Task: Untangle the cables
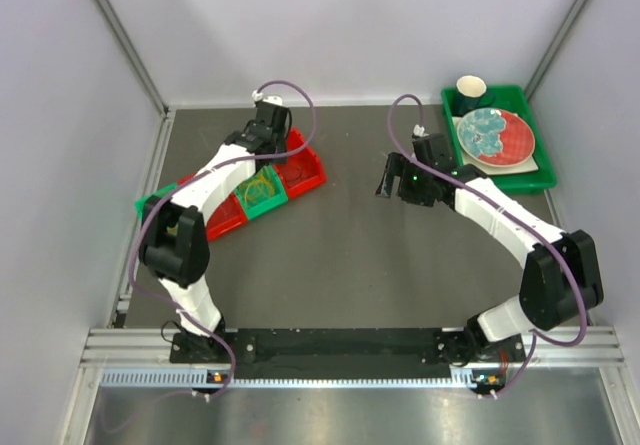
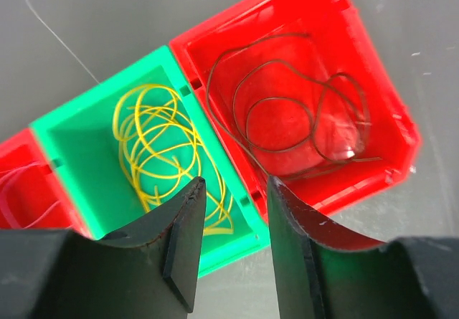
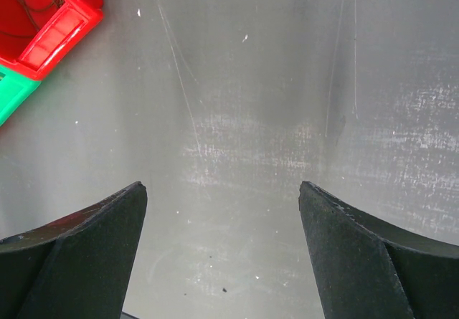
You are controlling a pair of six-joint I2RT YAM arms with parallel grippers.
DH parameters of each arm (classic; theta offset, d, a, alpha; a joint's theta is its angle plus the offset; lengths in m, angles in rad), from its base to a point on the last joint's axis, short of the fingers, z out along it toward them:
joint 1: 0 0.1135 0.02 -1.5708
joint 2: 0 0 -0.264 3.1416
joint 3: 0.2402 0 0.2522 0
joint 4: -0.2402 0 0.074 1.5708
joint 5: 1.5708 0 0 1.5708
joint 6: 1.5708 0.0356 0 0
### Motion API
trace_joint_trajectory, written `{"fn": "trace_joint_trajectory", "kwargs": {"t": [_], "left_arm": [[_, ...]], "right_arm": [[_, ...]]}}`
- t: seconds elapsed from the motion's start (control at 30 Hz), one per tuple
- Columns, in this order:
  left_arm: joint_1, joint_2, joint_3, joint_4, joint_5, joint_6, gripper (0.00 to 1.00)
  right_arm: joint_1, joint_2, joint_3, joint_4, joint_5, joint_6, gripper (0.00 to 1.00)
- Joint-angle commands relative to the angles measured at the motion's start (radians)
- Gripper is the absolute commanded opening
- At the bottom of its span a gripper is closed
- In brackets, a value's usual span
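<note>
Note yellow cable (image 2: 171,158) coiled inside green bin (image 2: 100,89), dark brown cable (image 2: 276,98) looped inside adjoining red bin (image 2: 244,12). Note left gripper (image 2: 235,190) above where both bins meet, jaws partly apart, gripping nothing. Note right gripper (image 3: 222,190) over grey table (image 3: 251,82), jaws spread wide, holding nothing, away from both cables.

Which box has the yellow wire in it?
The green box, the third one from the left in the row. The yellow cable lies coiled inside it. The red box right beside it holds a dark brown cable instead.
</note>
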Motion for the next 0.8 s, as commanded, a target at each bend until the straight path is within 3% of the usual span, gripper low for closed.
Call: {"fn": "trace_joint_trajectory", "kwargs": {"t": [0.0, 0.47, 0.77], "left_arm": [[0.052, 0.068, 0.027, 0.049, 0.088, -0.050, 0.44], [0.077, 0.215, 0.187, 0.006, 0.193, -0.037, 0.42], [0.077, 0.254, 0.207, 0.009, 0.194, -0.015, 0.42]], "right_arm": [[0.008, -0.043, 0.048, 0.005, 0.011, -0.005, 0.86], [0.010, -0.031, 0.040, 0.011, 0.005, -0.001, 0.86], [0.010, -0.027, 0.034, 0.018, -0.001, 0.002, 0.86]]}}
